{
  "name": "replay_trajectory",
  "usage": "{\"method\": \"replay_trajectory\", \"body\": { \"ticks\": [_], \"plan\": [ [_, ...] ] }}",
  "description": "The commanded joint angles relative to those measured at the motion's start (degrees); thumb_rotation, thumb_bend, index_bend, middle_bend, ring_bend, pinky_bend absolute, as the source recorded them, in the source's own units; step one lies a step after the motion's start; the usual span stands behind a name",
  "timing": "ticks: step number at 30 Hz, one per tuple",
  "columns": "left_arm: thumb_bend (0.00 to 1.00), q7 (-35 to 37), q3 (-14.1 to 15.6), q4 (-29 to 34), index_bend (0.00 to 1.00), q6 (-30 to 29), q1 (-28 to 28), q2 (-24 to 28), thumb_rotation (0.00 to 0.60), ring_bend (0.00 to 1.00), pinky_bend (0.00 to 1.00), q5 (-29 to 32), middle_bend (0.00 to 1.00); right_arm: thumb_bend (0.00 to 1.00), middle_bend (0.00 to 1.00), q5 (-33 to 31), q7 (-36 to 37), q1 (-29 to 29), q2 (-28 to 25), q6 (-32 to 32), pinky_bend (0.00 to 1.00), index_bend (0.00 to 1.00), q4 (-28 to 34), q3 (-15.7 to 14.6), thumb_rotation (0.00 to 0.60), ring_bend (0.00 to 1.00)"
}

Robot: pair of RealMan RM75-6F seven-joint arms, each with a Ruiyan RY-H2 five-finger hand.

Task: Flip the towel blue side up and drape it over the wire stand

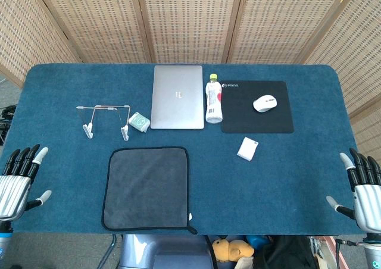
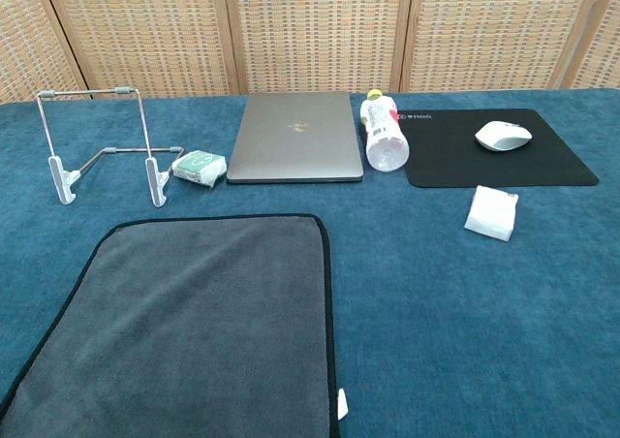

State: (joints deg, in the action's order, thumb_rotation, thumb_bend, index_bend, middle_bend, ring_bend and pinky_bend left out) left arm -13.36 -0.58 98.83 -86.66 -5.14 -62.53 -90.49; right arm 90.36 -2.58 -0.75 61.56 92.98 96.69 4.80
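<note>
Woven wicker screens point(image 1: 190, 19) close off the far side, and before them a table point(image 1: 297, 180) covered in deep blue cloth is seen from above. Taking the table's middle as the clock centre, the towel point(image 1: 147, 188) is laid flat at about seven o'clock, near the front edge — its grey side is up, bordered in black, with a small white tag point(image 1: 190, 216) at its right edge near the front corner. The wire stand point(image 1: 104, 119) is set upright at about ten o'clock, just beyond the towel's far edge; in the chest view its two white-tipped feet point(image 2: 155, 188) are seen resting on the cloth.

Just beside the stand, at its three o'clock, a small green-and-white packet point(image 1: 139, 122) is placed, touching or almost touching the closed grey laptop point(image 1: 177, 96) at twelve o'clock. A bottle point(image 1: 213, 99) with a yellow-green cap is laid on its side between the laptop and a black mouse pad point(image 1: 257, 107), on which a white mouse point(image 1: 265, 103) is rested. A white folded packet point(image 1: 248, 149) is found at about three o'clock, near the pad's front edge.

The left hand point(image 1: 18, 183) is held at the eight o'clock edge, fingers spread and nothing gripped. The right hand point(image 1: 362, 191) is held at the four o'clock edge — likewise spread, holding nothing. Neither hand is shown in the chest view.
</note>
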Motion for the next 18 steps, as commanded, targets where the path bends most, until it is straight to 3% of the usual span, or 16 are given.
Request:
{"method": "replay_trajectory", "body": {
  "ticks": [1,13,18],
  "plan": [
    [0.21,-0.1,0.0,-0.1,0.00,-0.1,0.1,-0.1,0.600,0.00,0.00,0.0,0.00,0.00,0.00,0.0,0.0,0.0,0.0,0.0,0.00,0.00,0.0,0.0,0.600,0.00],
    [0.21,2.7,0.5,-2.8,0.00,2.8,-2.3,-1.0,0.600,0.00,0.00,-2.9,0.00,0.00,0.00,-0.1,-0.8,-0.1,0.1,-0.1,0.00,0.00,0.6,0.1,0.600,0.00],
    [0.21,8.7,1.2,-11.0,0.00,6.2,-6.5,-4.0,0.600,0.00,0.00,-7.8,0.00,0.00,0.00,-0.8,-1.3,-0.2,0.1,-0.4,0.00,0.00,0.9,0.3,0.600,0.00]
  ]
}}
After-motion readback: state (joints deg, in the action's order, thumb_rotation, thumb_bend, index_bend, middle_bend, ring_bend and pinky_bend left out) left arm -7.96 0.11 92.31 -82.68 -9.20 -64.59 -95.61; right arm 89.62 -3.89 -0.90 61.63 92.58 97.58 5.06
